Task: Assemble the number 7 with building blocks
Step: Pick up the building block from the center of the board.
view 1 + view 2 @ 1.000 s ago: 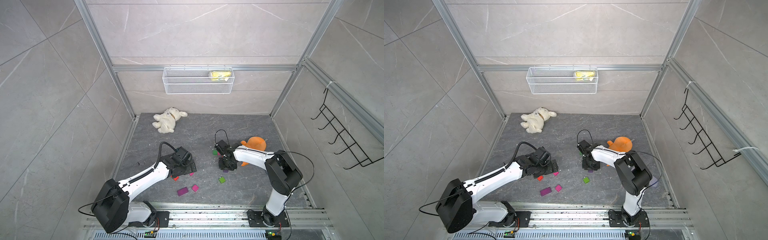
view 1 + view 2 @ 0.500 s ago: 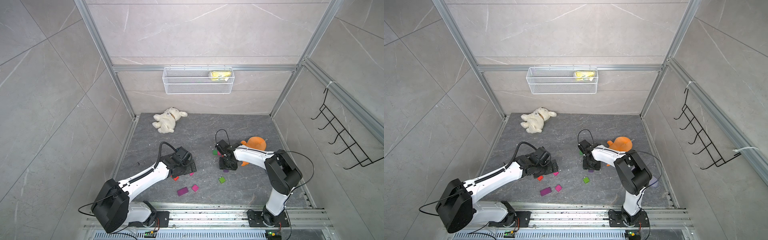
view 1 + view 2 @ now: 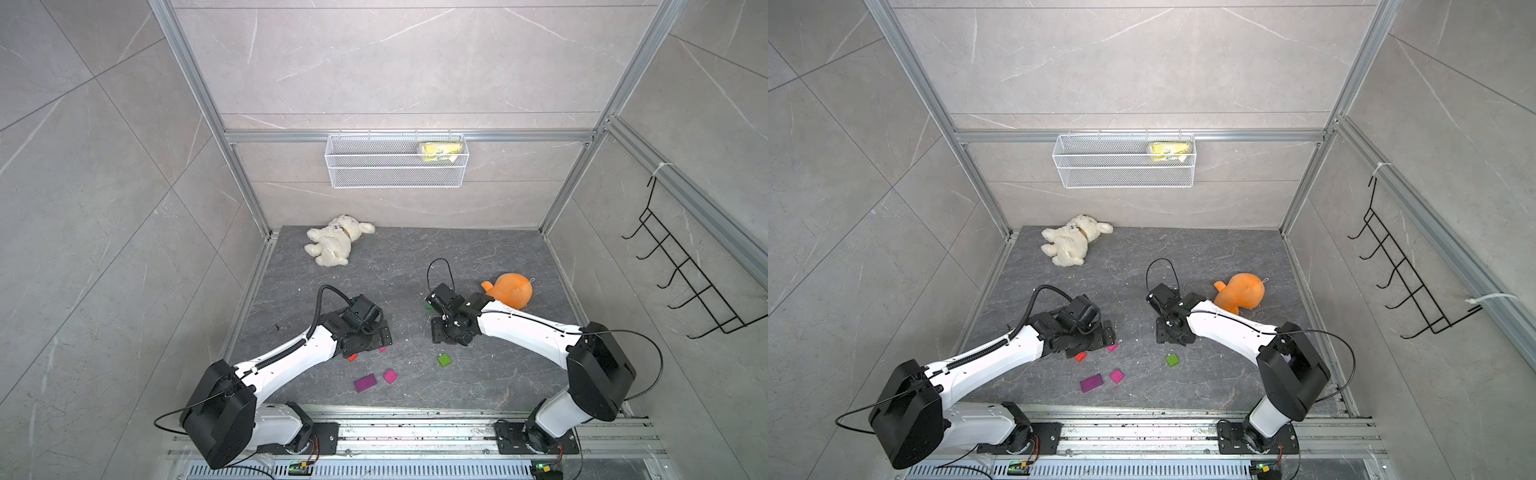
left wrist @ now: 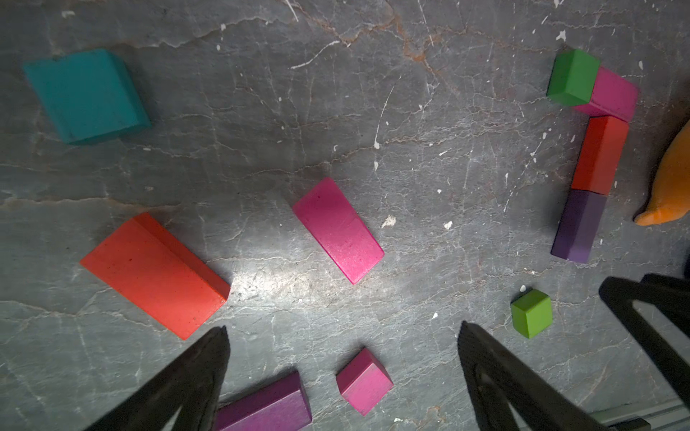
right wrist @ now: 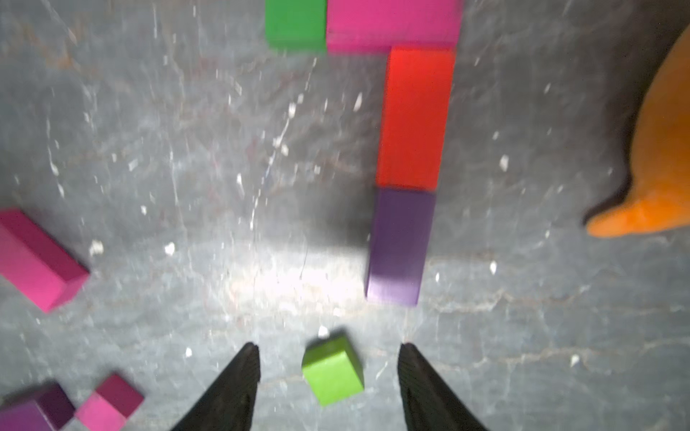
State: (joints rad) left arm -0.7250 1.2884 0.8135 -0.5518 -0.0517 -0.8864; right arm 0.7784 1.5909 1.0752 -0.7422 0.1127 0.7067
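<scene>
The number 7 (image 5: 412, 119) lies flat on the grey stone counter (image 3: 478, 386). The right arm hides most of it in both top views, so the wrist views show it best. Its top bar is a dark green square block (image 5: 297, 22) touching a magenta rectangle block (image 5: 392, 26). A red rectangle block (image 5: 414, 119) runs down from one end of the magenta one. A dark purple rectangle block (image 5: 397, 246) touches the end of the red one. The orange plush toy (image 3: 511, 289) lies near this column but does not touch it.

The right hand (image 5: 328, 349) hangs over the counter by the foot of the 7. Its black fingers (image 5: 239, 388) are apart and hold nothing. A small light green cube (image 5: 332, 369) sits on the counter. In the right wrist view it shows in the gap between the fingers and touches neither.

The left hand (image 4: 343, 336) is spread wide and holds nothing too. Loose blocks lie on the counter in its wrist view. There is a teal square block (image 4: 87, 95), a big red slab block (image 4: 153, 274) and a pink slab block (image 4: 338, 229), all apart. A small pink square block (image 3: 390, 375) and a bright purple rectangle block (image 3: 365, 382) lie close together, nearer the robot's base.

A white plush dog (image 3: 334, 243) lies far back by the wall.
</scene>
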